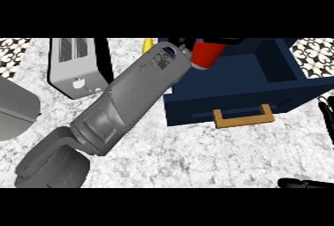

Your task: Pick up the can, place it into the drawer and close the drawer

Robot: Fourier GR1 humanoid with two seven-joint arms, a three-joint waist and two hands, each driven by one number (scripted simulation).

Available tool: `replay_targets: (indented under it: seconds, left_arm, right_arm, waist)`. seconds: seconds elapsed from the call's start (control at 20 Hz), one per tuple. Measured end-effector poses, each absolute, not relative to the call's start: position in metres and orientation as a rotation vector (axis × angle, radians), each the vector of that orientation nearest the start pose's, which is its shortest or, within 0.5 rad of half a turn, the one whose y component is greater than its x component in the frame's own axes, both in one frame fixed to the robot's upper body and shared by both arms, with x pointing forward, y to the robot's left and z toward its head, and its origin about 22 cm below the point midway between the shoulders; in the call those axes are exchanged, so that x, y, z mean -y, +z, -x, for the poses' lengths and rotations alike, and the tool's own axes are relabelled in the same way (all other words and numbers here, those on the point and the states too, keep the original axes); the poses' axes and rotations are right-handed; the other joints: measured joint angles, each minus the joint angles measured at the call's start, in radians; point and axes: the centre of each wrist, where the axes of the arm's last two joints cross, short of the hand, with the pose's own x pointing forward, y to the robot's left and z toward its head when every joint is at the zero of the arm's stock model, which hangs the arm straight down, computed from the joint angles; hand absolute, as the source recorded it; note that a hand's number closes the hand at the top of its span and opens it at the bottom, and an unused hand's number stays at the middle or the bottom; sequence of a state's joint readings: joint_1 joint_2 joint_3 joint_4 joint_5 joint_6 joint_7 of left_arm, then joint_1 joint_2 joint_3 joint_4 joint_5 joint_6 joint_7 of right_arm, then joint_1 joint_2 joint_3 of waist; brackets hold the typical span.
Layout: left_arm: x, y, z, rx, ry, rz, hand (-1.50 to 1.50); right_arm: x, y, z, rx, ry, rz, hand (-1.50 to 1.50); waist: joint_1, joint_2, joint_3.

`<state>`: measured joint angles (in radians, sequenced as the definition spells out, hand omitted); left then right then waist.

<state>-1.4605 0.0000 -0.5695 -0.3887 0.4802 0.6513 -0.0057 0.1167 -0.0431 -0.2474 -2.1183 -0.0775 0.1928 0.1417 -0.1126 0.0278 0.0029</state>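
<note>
A red can [206,56] hangs tilted over the back left part of the open dark blue drawer [287,66], which has a wooden handle [243,117] on its front. My left forearm reaches diagonally up from the lower left. My left hand [185,46] is curled round the can's top, with dark fingers showing on both sides of it; much of the hand is cut off at the top. My right hand [325,118] rests at the right edge with its fingers up, holding nothing, and its thumb shows at the lower right corner.
A white toaster [73,68] stands at the back left, beside my left forearm. A grey rounded object [14,112] lies at the left edge. A yellow item [148,44] peeks out behind the wrist. The marbled counter [195,154] stretches in front of the drawer.
</note>
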Motion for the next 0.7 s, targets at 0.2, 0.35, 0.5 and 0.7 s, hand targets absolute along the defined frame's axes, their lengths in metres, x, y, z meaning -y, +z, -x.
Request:
replay_targets:
  seconds: [0.2,0.35,0.5,0.7]
  left_arm:
    - [0.010,0.176,-0.429,1.778,-0.286,-0.285,-1.50]
    - [0.009,0.174,-0.430,1.770,-0.267,-0.310,-1.50]
    - [0.009,0.170,-0.429,1.769,-0.243,-0.332,-1.50]
    - [0.006,0.164,-0.429,1.775,-0.223,-0.354,-1.50]
  right_arm:
    - [0.291,0.110,-0.183,1.876,0.037,0.142,-1.50]
    - [0.293,0.113,-0.184,1.878,0.042,0.136,-1.50]
    - [0.292,0.114,-0.185,1.883,0.052,0.127,-1.50]
    - [0.288,0.116,-0.185,1.885,0.058,0.125,-1.50]
  waist:
    - [-0.009,0.002,0.000]
    - [-0.015,0.004,0.000]
    - [-0.021,0.004,0.000]
    - [-0.022,0.005,0.000]
